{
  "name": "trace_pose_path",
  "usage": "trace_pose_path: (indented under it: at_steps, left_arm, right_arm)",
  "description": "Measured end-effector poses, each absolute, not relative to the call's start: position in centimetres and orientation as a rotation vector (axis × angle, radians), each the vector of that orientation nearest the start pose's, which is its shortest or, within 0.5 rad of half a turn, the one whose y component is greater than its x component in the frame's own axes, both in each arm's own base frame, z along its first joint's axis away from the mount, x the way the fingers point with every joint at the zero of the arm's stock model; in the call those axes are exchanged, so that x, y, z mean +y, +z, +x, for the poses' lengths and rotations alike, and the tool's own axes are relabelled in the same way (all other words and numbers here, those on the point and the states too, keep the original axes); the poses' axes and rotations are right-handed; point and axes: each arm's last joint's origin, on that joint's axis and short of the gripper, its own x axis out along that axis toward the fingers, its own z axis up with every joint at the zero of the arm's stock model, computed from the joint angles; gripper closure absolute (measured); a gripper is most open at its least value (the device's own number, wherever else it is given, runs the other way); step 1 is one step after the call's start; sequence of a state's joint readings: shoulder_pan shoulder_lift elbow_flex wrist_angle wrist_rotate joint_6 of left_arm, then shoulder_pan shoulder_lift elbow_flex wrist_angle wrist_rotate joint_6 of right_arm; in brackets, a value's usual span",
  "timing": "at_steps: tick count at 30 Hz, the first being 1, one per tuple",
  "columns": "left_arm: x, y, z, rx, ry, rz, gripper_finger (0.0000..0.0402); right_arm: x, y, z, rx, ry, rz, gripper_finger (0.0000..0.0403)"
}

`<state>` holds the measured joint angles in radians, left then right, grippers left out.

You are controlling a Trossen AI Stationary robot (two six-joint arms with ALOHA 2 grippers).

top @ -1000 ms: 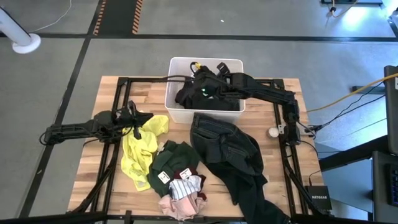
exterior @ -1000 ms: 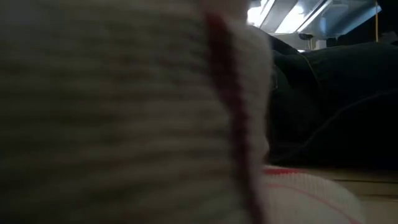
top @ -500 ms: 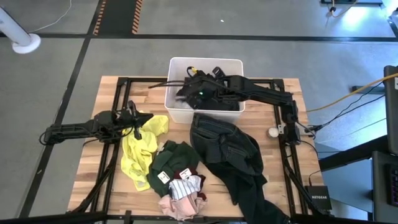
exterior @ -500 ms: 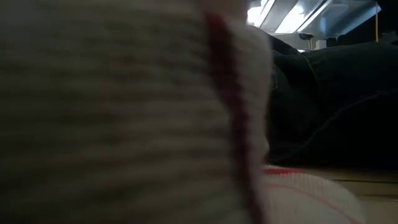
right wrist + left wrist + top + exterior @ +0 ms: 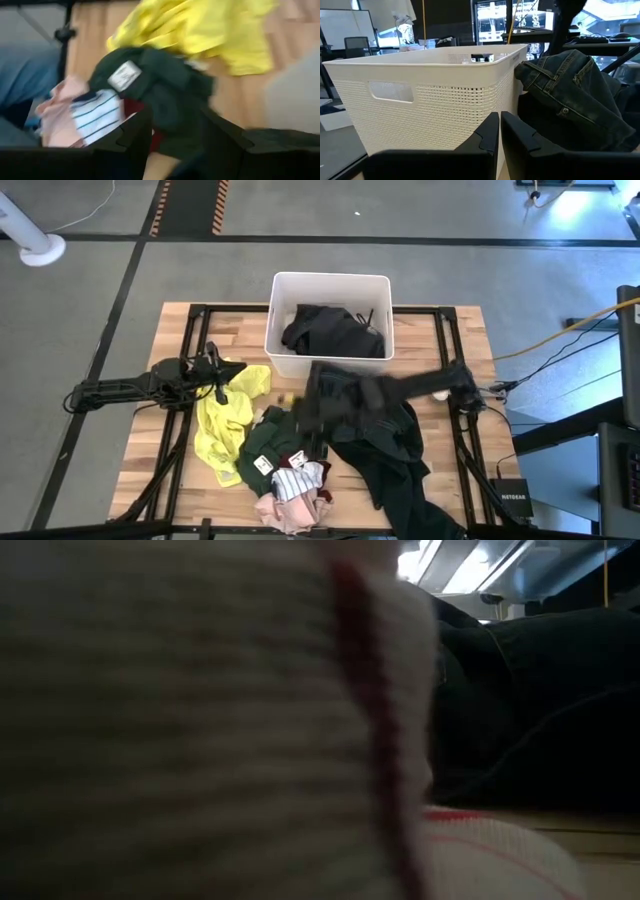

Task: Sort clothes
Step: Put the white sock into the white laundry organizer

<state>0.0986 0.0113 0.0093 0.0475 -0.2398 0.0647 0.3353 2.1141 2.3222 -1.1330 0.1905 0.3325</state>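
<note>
Surface: I'm looking down on a light wooden slatted table [image 5: 180, 480] with a black frame, standing on a grey floor.
Bin: a white rectangular perforated plastic bin [image 5: 284, 288] sits at the table's far edge, near its middle; a black garment [image 5: 330, 332] lies inside it.
Right arm: my right gripper [image 5: 300, 412] shows only as a motion-smeared shape above the pile in the middle of the table. In its wrist view the two fingers [image 5: 132, 137] stand apart with nothing between them.
Left arm: my left gripper [image 5: 225, 376] rests near the table's left edge, at the upper edge of the yellow top. In its wrist view the fingers [image 5: 489, 131] are nearly pressed together and hold nothing.
Yellow: a bright yellow top [image 5: 222, 426] lies left of centre.
Green: a dark green shirt with a white label [image 5: 275, 440] is just beside it.
Jeans: dark denim jeans [image 5: 385, 442] run from below the bin toward the near right corner.
Small pieces: a striped white piece [image 5: 298, 480], a maroon piece [image 5: 296, 460] and a pink piece [image 5: 285, 510] are bunched at the near edge.
Low view: I see blurred fabric close to the lens, with the dark jeans and ceiling lights behind it.
</note>
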Motion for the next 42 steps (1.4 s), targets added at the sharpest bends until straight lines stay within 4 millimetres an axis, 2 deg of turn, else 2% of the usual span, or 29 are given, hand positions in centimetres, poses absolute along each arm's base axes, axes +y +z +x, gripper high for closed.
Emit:
trace_pose_path:
  at_steps: [4, 7, 14, 20, 27, 31, 39, 42]
  left_arm:
    - [1.6, 17.0, 9.6, -0.035, 0.34, 0.061, 0.0389]
    - [1.6, 17.0, 9.6, -0.034, 0.34, 0.066, 0.0389]
    - [1.6, 17.0, 9.6, -0.033, 0.34, 0.076, 0.0389]
    - [1.6, 17.0, 9.6, -0.032, 0.34, 0.076, 0.0389]
    - [1.6, 17.0, 9.6, -0.03, 0.341, 0.081, 0.0389]
    - [1.6, 17.0, 9.6, -0.031, 0.34, 0.079, 0.0389]
    - [1.6, 17.0, 9.6, -0.031, 0.341, 0.079, 0.0389]
    - [1.6, 17.0, 9.6, -0.031, 0.341, 0.079, 0.0389]
  right_arm:
    - [18.7, 32.7, 43.0, 0.917, 0.065, 0.021, 0.0228]
    - [21.3, 30.5, 43.8, 0.898, 0.119, -0.01, 0.0228]
    - [24.4, 25.3, 45.9, 0.871, 0.219, -0.161, 0.0228]
    - [24.8, 23.0, 47.0, 0.851, 0.289, -0.32, 0.0228]
    - [24.0, 22.9, 47.5, 0.816, 0.291, -0.499, 0.0228]
    - [23.8, 22.9, 47.6, 0.816, 0.341, -0.518, 0.0228]
    - [24.1, 20.1, 48.7, 0.813, 0.417, -0.597, 0.0228]
    - [24.2, 19.7, 48.9, 0.798, 0.434, -0.633, 0.0228]
